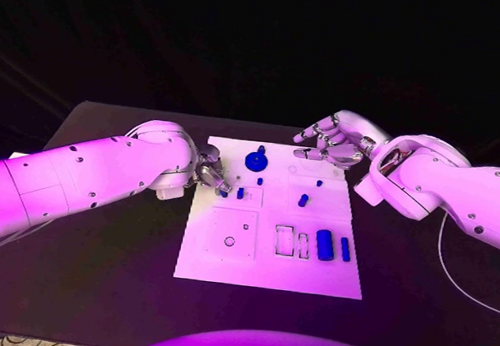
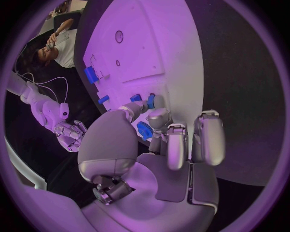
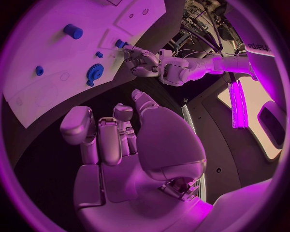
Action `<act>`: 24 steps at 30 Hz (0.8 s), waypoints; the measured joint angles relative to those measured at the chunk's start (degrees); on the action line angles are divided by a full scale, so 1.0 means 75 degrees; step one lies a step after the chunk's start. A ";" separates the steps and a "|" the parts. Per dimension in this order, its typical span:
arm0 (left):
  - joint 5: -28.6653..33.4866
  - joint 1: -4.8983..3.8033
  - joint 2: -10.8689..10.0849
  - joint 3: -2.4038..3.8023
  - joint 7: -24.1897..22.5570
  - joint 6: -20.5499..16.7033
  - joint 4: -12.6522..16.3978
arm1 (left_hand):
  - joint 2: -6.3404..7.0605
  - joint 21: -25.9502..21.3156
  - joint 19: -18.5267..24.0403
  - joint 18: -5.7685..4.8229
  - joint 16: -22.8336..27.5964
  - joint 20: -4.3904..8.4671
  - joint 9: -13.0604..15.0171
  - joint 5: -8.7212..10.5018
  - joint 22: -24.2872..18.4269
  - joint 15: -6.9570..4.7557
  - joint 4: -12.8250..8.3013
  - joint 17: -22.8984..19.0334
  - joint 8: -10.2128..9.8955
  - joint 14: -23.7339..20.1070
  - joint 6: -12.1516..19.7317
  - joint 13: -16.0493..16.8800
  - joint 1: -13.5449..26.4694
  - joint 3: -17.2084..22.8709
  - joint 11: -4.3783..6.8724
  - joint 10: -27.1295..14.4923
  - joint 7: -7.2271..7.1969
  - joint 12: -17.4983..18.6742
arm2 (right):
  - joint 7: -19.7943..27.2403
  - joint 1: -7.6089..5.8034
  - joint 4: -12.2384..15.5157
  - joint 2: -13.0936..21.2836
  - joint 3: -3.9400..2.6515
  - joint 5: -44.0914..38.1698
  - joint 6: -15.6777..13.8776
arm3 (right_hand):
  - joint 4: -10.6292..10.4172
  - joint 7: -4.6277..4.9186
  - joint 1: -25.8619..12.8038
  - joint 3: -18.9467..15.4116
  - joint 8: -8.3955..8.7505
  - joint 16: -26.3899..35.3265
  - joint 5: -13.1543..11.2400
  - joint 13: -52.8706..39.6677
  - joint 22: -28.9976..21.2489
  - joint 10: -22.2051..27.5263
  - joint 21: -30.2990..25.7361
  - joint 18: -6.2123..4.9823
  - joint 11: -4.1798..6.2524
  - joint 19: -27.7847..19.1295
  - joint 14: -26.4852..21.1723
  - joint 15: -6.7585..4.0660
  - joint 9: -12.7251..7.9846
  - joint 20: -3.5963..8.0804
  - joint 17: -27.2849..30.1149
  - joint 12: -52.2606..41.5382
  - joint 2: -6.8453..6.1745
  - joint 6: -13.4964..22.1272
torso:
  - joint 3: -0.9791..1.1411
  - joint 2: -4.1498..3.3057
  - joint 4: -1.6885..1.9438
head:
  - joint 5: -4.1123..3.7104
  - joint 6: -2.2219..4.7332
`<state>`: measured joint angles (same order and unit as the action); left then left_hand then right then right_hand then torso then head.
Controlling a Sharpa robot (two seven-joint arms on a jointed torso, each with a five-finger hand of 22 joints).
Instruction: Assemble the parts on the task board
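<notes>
Left hand [image 1: 211, 175] at the task board [image 1: 267, 274]'s left edge, fingertips pinching a small blue peg [image 1: 223, 192]; keep it upright over its hole. Right hand [image 1: 334, 140] spread, empty, beyond the board's far right corner.

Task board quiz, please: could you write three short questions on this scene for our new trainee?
1. True or false: the right hand holds a blue part.
2. Where is the blue gear? A: on the task board, toward its end far from the robot. B: on the board's end nearest the robot. C: off the board, on the black table.
3. Fill in: the left hand is at the board's ___ edge, on the robot's own side of that name.

Key: 1 false, its fingers are apart and hold nothing; 2 A; 3 left.
</notes>
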<state>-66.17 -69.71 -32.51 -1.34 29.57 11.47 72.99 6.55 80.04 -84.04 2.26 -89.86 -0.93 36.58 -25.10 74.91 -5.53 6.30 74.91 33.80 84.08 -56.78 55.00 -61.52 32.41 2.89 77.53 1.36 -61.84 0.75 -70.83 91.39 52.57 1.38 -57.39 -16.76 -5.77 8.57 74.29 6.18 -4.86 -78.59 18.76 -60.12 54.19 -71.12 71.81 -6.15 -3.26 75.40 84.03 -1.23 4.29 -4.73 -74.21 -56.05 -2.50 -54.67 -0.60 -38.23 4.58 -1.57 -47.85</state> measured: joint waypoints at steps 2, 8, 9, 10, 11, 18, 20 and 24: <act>0.0000 0.0001 0.0015 -0.0001 0.0013 0.0010 -0.0008 | -0.0015 0.0000 0.0000 0.0000 0.0000 0.0000 -0.0002 0.0000 0.0000 0.0000 0.0012 0.0000 0.0000 0.0000 -0.0009 0.0015 0.0016 -0.0012 0.0001 0.0001 0.0007 -0.0006 | 0.0000 0.0000 0.0002 0.0001 0.0000 0.0000 0.0000 | 0.0000 0.0000 0.0000 0.0000 0.0000 0.0000 0.0000 0.0000 0.0000 0.0000 0.0000 0.0000 0.0000 0.0000 0.0000 0.0000 0.0000 0.0000 0.0000 0.0000 0.0000 0.0000 | -0.0002 -0.0001 -0.0001 | 0.0001 0.0001; 0.0004 0.0015 0.0046 -0.0014 0.0052 0.0045 -0.0034 | 0.0014 0.0028 0.0000 0.0000 0.0000 0.0000 -0.0014 0.0000 0.0000 0.0000 0.0106 0.0000 0.0015 0.0000 -0.0117 0.0038 0.0131 -0.0190 0.0029 0.0029 -0.0097 -0.0010 | -0.0001 0.0000 0.0009 0.0006 0.0000 0.0001 0.0000 | 0.0000 0.0000 0.0000 0.0000 0.0000 0.0000 0.0000 0.0000 0.0000 0.0000 0.0000 0.0000 0.0000 0.0000 0.0000 0.0000 0.0000 0.0000 0.0000 0.0000 0.0000 0.0000 | -0.0007 -0.0004 0.0001 | -0.0004 -0.0003; 0.0006 0.0015 0.0049 -0.0013 0.0057 0.0049 -0.0039 | 0.0005 0.0028 0.0000 0.0000 0.0000 0.0000 -0.0014 0.0000 0.0000 0.0000 0.0117 0.0000 0.0016 0.0000 -0.0119 0.0049 0.0183 -0.0232 0.0033 0.0033 -0.0100 -0.0037 | -0.0001 0.0000 0.0010 0.0006 0.0000 0.0001 0.0001 | 0.0000 0.0000 0.0000 0.0000 0.0000 0.0000 0.0000 0.0000 0.0000 0.0000 0.0000 0.0000 0.0000 0.0000 0.0000 0.0000 0.0000 0.0000 0.0000 0.0000 0.0000 0.0000 | -0.0007 -0.0004 0.0001 | -0.0005 -0.0006; 0.0007 0.0014 0.0051 -0.0013 0.0062 0.0054 -0.0044 | 0.0018 0.0028 0.0015 -0.0001 0.0000 0.0015 -0.0019 0.0000 0.0000 0.0000 0.0123 0.0000 0.0016 0.0000 -0.0122 0.0052 0.0210 -0.0284 0.0040 0.0040 -0.0102 -0.0041 | -0.0001 0.0000 0.0010 0.0007 0.0000 0.0001 0.0001 | 0.0000 0.0000 0.0000 0.0000 0.0000 0.0000 0.0000 0.0000 0.0000 0.0000 0.0000 0.0000 0.0000 0.0000 0.0000 0.0000 0.0000 0.0000 0.0000 0.0000 0.0000 0.0000 | -0.0006 -0.0004 0.0001 | -0.0005 -0.0009; 0.0008 0.0014 0.0052 -0.0013 0.0068 0.0059 -0.0050 | 0.0037 0.0028 0.0027 -0.0001 0.0000 0.0027 -0.0026 0.0000 0.0000 0.0000 0.0144 0.0000 0.0017 0.0000 -0.0133 0.0061 0.0229 -0.0339 0.0040 0.0040 -0.0113 -0.0041 | -0.0001 0.0000 0.0010 0.0007 0.0000 0.0001 0.0001 | 0.0000 0.0000 0.0000 0.0000 0.0000 0.0000 0.0000 0.0000 0.0000 0.0000 0.0000 0.0000 0.0000 0.0000 0.0000 0.0000 0.0000 0.0000 0.0000 0.0000 0.0000 0.0000 | -0.0006 -0.0004 0.0002 | -0.0006 -0.0012; 0.0016 0.0016 0.0057 -0.0014 0.0107 0.0083 -0.0071 | 0.0126 0.0067 0.0007 -0.0001 0.0000 0.0048 -0.0058 -0.0024 0.0000 -0.0028 0.0311 0.0000 0.0017 -0.0028 -0.0238 0.0102 0.0469 -0.0879 0.0041 0.0040 -0.0143 -0.0071 | -0.0001 0.0000 0.0012 0.0009 0.0000 0.0001 0.0003 | 0.0000 0.0000 0.0000 0.0000 0.0000 0.0000 0.0000 0.0000 0.0000 0.0000 0.0000 0.0000 0.0000 0.0000 0.0000 0.0000 0.0000 0.0000 0.0000 0.0000 0.0000 0.0000 | -0.0010 -0.0003 0.0003 | -0.0010 -0.0034; 0.0018 0.0017 0.0056 -0.0015 0.0118 0.0084 -0.0071 | 0.0125 0.0067 0.0000 -0.0001 0.0000 0.0055 -0.0074 -0.0024 0.0000 -0.0028 0.0379 0.0000 0.0017 -0.0028 -0.0238 0.0103 0.0497 -0.1060 0.0040 0.0040 -0.0143 -0.0071 | -0.0001 0.0000 0.0012 0.0010 0.0000 0.0002 0.0004 | 0.0000 0.0000 0.0000 0.0000 0.0000 0.0000 0.0000 0.0001 0.0001 0.0000 0.0000 0.0000 0.0000 0.0000 0.0000 0.0000 0.0000 0.0000 0.0000 0.0000 0.0000 0.0000 | -0.0010 -0.0001 0.0003 | -0.0006 -0.0036; 0.0022 0.0021 0.0047 -0.0015 0.0136 0.0080 -0.0071 | 0.0175 0.0067 0.0000 -0.0001 0.0000 0.0055 -0.0096 0.0008 -0.0001 -0.0028 0.0541 0.0000 -0.0011 -0.0028 -0.0266 0.0116 0.0635 -0.1487 0.0040 0.0040 -0.0115 -0.0071 | -0.0001 0.0000 0.0012 0.0011 0.0000 0.0002 0.0007 | 0.0000 0.0000 0.0000 0.0000 0.0000 0.0000 0.0000 0.0001 0.0001 0.0000 0.0000 0.0000 0.0000 0.0000 0.0000 0.0000 0.0000 0.0000 0.0000 0.0000 0.0000 0.0000 | -0.0010 0.0001 0.0003 | -0.0004 -0.0036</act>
<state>-66.01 -69.56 -32.16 -1.46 30.58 12.07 72.46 7.86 80.55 -84.04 2.25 -89.86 -0.51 35.86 -25.04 74.91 -5.73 10.36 74.90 33.71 83.87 -58.78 55.88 -56.76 21.26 3.19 77.83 0.50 -62.37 0.74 -70.83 91.48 52.65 1.38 -57.38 -16.71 -5.77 8.57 74.29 6.18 -4.86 -78.59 18.76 -60.11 54.19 -71.12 71.81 -6.15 -3.26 75.40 84.03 -1.23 4.29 -4.73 -74.21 -56.06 -2.50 -54.67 -0.68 -38.22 4.60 -1.60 -48.11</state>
